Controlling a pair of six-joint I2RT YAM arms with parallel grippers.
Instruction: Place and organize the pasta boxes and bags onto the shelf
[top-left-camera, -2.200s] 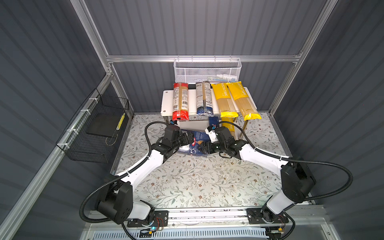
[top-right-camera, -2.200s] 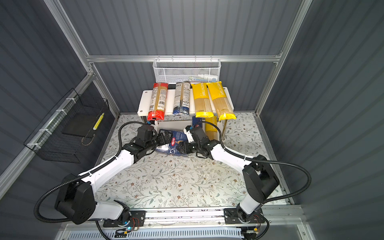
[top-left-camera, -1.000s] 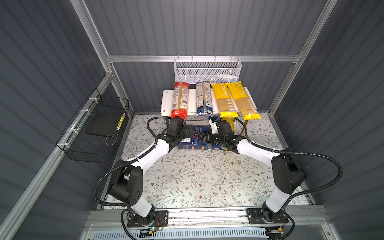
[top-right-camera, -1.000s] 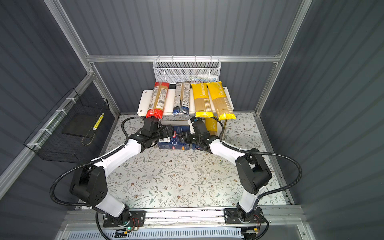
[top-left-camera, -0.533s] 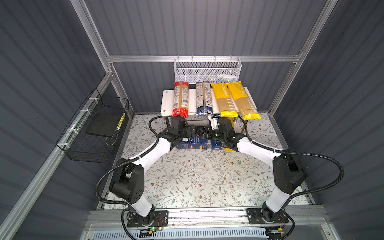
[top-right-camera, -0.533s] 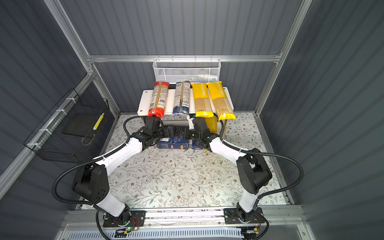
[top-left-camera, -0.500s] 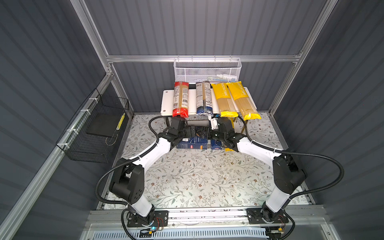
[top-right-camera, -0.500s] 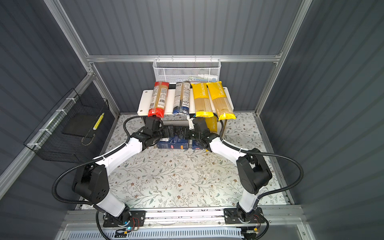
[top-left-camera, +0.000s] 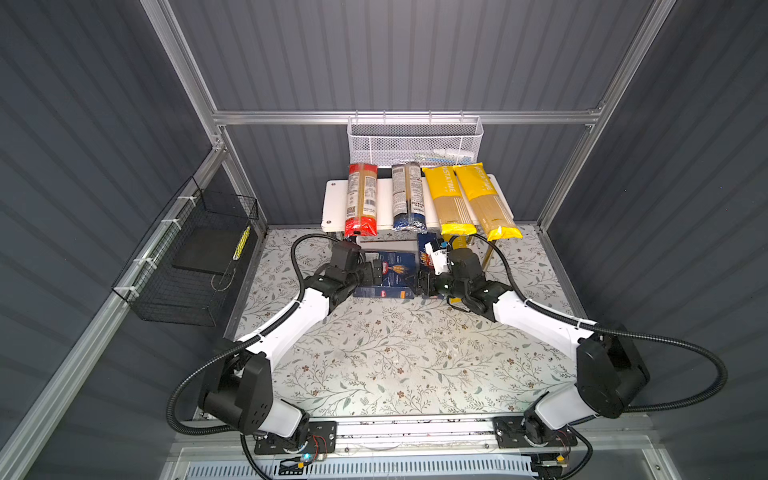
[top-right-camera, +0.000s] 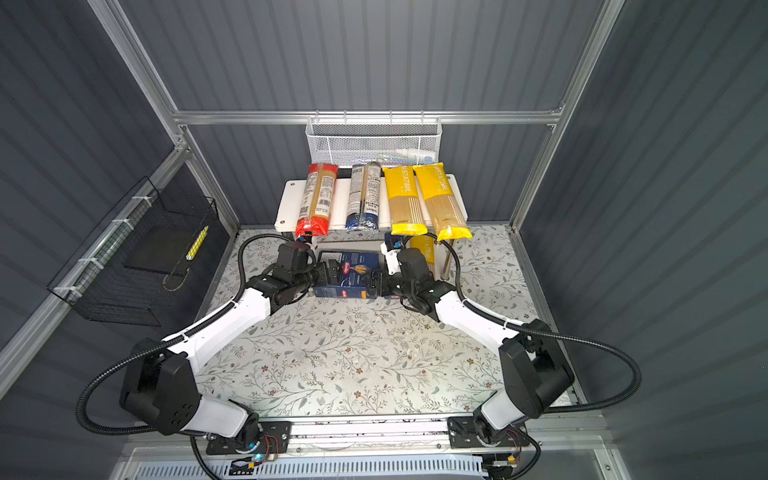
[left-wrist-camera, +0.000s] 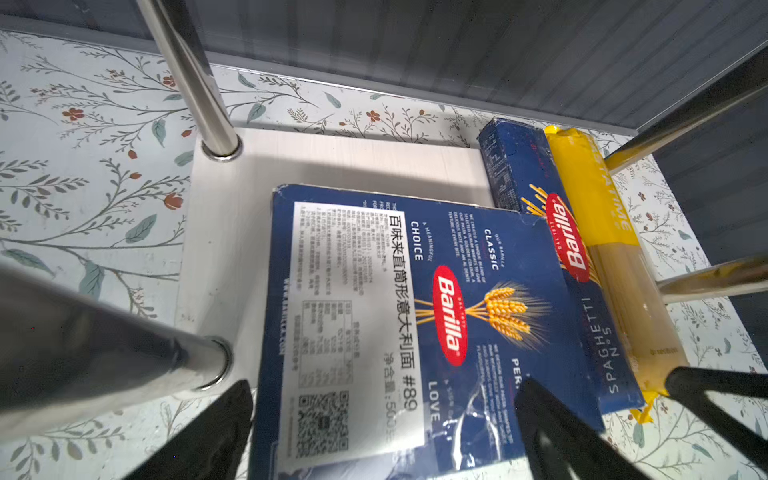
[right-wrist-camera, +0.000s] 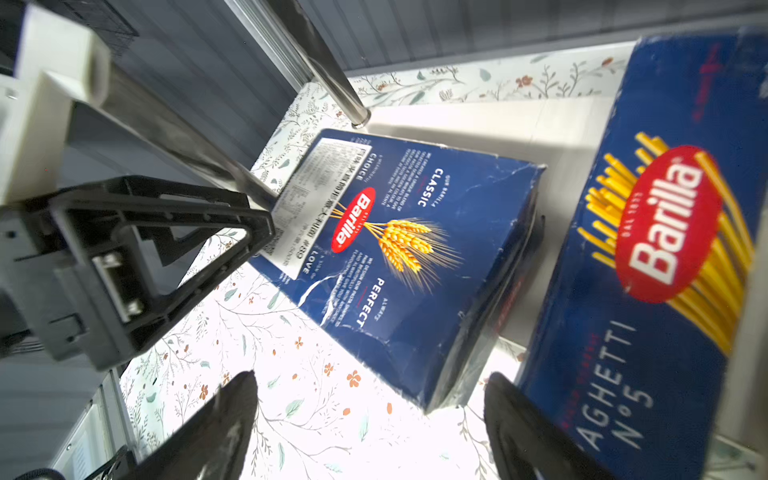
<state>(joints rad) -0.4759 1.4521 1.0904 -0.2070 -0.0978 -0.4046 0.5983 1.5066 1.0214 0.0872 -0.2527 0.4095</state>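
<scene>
The wide blue Barilla pasta box lies flat, its far part on the shelf's lower board and its near end sticking out over the table. My left gripper is open, its fingers astride that near end, one tip over the top face. My right gripper is open just short of the box's near corner, with only table between its fingers. The narrow spaghetti box and a yellow bag lie beside it. Red-ended, blue-ended and two yellow bags lie on the top board.
Chrome shelf posts stand close to my left gripper. A white mesh basket hangs on the back rail above the shelf. A black wire basket hangs on the left wall. The floral table stretches toward the arm bases.
Both grippers carried the wide box from above the table to the lower shelf. In the last half second both arms drew back a little, and the right gripper stands off the box.
</scene>
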